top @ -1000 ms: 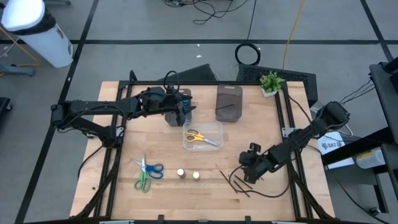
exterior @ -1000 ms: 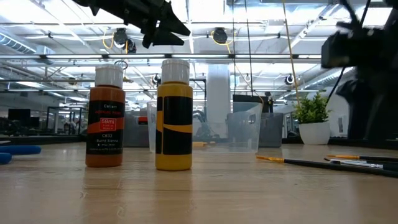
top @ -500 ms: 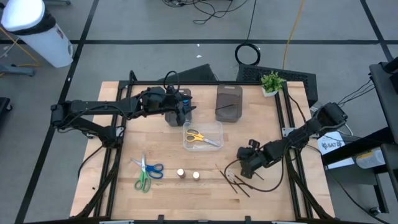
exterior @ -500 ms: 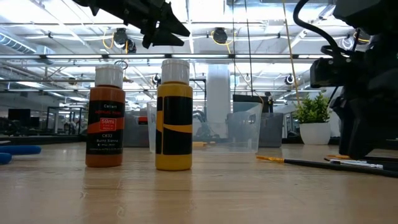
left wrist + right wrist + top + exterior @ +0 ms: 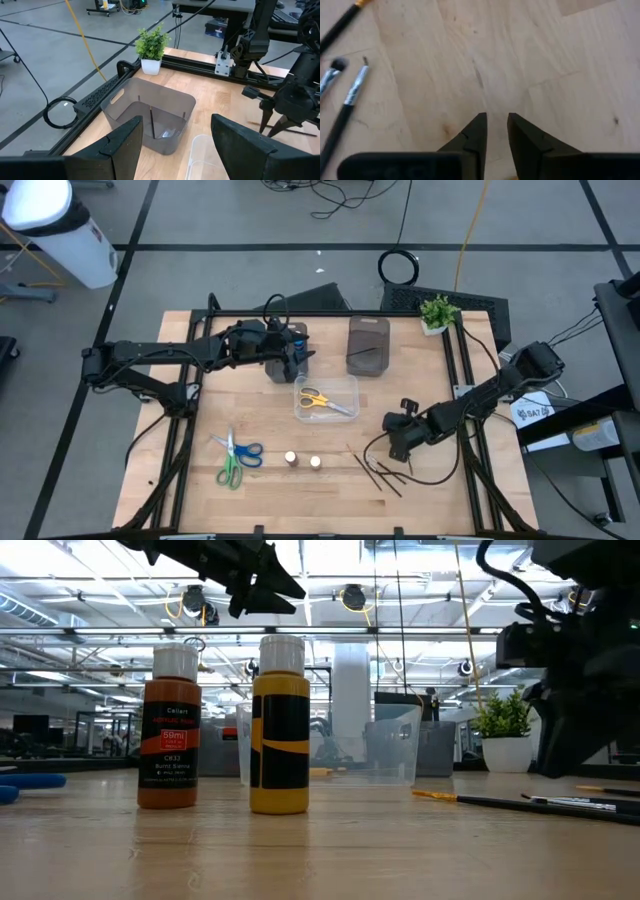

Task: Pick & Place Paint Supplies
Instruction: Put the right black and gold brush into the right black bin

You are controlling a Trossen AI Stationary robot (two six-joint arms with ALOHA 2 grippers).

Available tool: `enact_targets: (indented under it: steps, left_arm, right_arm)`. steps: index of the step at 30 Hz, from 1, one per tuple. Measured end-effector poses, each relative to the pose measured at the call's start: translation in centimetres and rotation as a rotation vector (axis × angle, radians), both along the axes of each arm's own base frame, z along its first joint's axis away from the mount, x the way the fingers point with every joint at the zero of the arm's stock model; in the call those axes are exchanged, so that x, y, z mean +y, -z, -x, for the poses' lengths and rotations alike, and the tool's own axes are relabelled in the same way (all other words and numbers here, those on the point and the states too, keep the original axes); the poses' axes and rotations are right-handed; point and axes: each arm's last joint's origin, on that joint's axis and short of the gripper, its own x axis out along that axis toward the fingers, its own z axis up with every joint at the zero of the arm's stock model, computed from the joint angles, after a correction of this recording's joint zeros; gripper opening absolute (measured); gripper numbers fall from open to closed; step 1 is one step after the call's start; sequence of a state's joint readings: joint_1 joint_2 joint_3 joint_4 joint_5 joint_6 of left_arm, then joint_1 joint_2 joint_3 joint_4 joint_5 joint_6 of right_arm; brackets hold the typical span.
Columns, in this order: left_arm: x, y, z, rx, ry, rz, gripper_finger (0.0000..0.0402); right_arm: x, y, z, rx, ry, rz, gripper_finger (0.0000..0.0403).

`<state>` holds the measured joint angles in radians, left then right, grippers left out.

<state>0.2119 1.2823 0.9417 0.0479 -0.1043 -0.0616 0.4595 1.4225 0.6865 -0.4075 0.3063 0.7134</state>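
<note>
1. Low beside the brushes (image 5: 383, 471), the right gripper (image 5: 396, 442) has narrowed its fingers to a slit, pinching nothing.
2. Brushes lie near-right on the table, ungrasped.
3. Left gripper (image 5: 175, 145) waits spread above the far trays.

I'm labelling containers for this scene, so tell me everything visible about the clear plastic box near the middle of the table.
The clear plastic box is a small, shallow rectangular tub of see-through plastic with rounded corners and no lid. It sits flat on the wooden table, near the middle, beside the dark grey tray. Inside lie yellow-handled scissors. From table height its walls look frosted. Neither pincer touches it; the left pincer hovers just beyond one end.
</note>
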Motion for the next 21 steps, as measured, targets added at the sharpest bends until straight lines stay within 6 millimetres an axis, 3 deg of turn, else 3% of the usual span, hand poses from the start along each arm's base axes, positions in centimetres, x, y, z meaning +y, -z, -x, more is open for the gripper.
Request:
enact_targets:
  steps: [7,11,14,17,21]
  left_arm:
    - [0.0,0.0,0.0,0.001,0.0,0.001,0.0244]
    - [0.0,0.0,0.0,0.004,-0.001,0.004,0.0244]
    - [0.0,0.1,0.0,0.007,-0.001,0.005,0.0243]
    - [0.0,0.1,0.0,0.008,-0.001,0.006,0.0244]
    - [0.0,0.1,0.0,0.007,-0.001,0.006,0.0244]
  right_arm:
    - [0.3,-0.9,0.8,0.059,-0.07,-0.151,0.0051]
    - [1.2,-2.1,2.5,0.117,-0.155,-0.243,0.0036]
    - [1.4,-2.6,4.3,0.2,-0.118,-0.252,0.0015]
    - [1.9,-2.4,5.6,0.289,-0.093,-0.253,0.0003]
    - [2.9,-0.7,6.0,0.259,-0.124,-0.321,0.0003]
